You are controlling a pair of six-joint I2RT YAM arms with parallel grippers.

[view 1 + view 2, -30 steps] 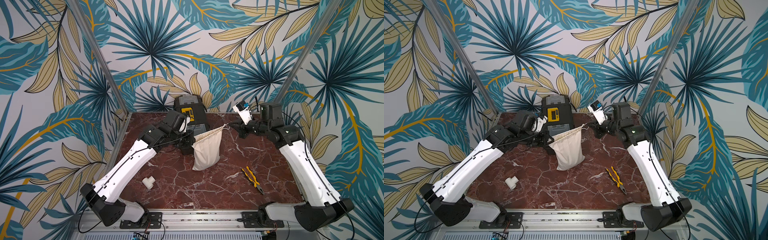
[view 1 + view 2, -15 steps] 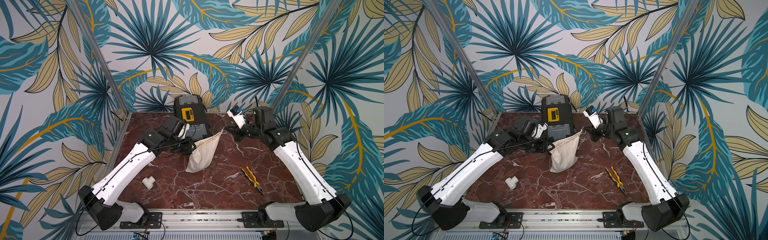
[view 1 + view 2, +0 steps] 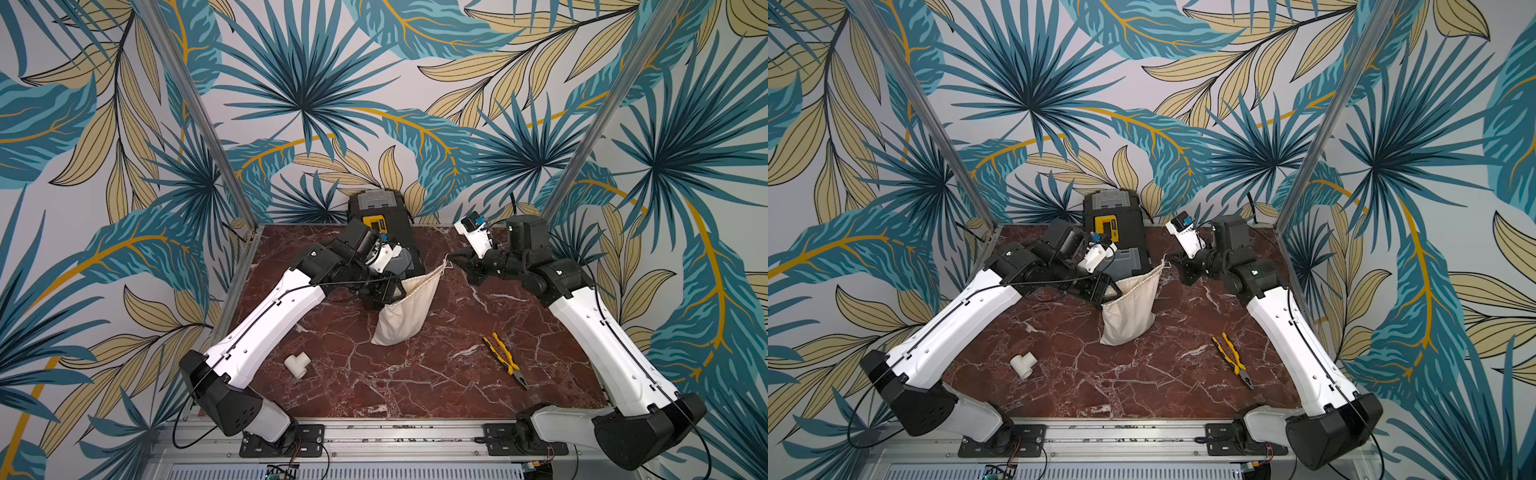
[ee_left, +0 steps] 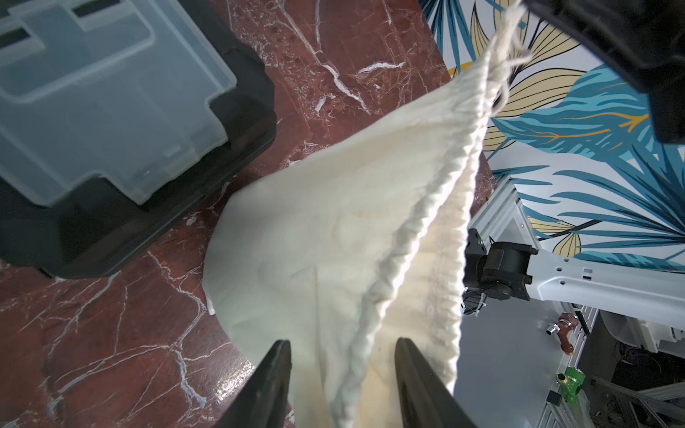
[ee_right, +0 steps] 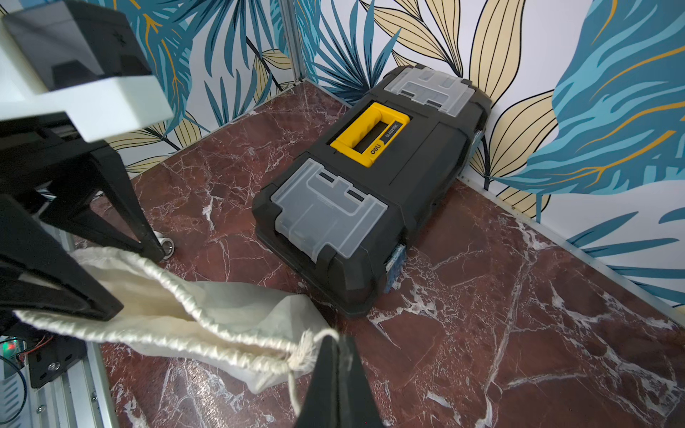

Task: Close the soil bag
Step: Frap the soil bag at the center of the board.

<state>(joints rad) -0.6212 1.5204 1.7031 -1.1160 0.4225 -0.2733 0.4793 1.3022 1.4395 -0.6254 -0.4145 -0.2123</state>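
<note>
Palm-leaf wallpaper [image 3: 291, 104] behind, red marble desk [image 3: 436, 374]. Black toolbox [image 3: 376, 208] with yellow handle sits at the back wall. Soil bag [image 3: 405, 316] is just in front of the toolbox's near end, bottom resting on the desk, mouth end raised and pulled slantwise. Hem gathered but the mouth is not fully shut. Right pincer [image 5: 335, 344], to the toolbox's right, has its jaws together, clamped on the cord [image 5: 300, 355]. Left pincer [image 4: 343, 341], at the toolbox's near-left side, has its jaws apart and straddles the hem without gripping. White pipe tee [image 3: 298, 363] and yellow pliers [image 3: 505, 359] lie well in front of the toolbox, apart from the bag.
</note>
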